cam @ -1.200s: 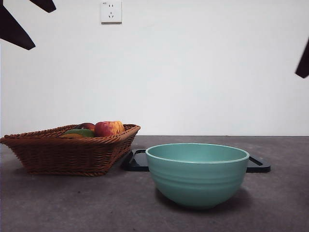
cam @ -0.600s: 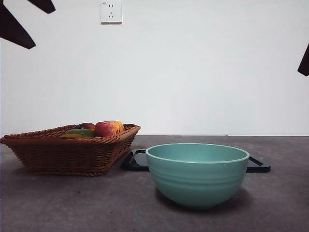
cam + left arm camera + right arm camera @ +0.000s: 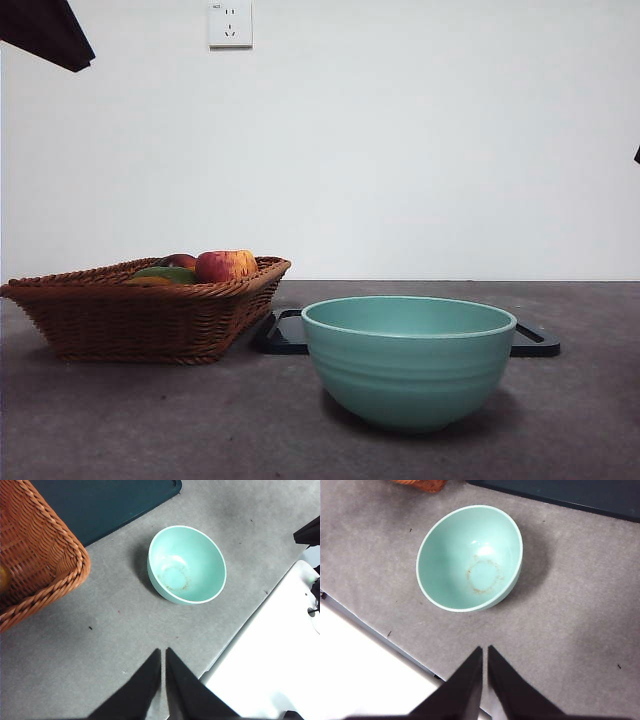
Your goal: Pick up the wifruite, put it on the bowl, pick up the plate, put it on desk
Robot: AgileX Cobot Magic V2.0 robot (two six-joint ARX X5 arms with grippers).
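The teal-green bowl [image 3: 408,360] stands empty on the dark grey desk [image 3: 150,420]; it also shows in the left wrist view [image 3: 186,565] and the right wrist view [image 3: 470,557]. The wifruite lies in the wicker basket [image 3: 140,315], mostly hidden by the rim; a small rounded brownish top [image 3: 178,261] shows beside the red-and-yellow apple [image 3: 225,265]. A dark flat plate [image 3: 535,340] lies behind the bowl. My left gripper [image 3: 163,652] and right gripper [image 3: 485,650] are both shut, empty and high above the desk near its front edge.
A flat green fruit [image 3: 165,272] also lies in the basket. One black arm tip [image 3: 45,30] shows at the top left corner, another [image 3: 637,155] barely at the right edge. A white surface [image 3: 270,660] borders the desk's front edge.
The black arm tip at the top left has closed and shows as one block. The tip at the right edge has almost left the view. Bowl, basket and plate have not moved.
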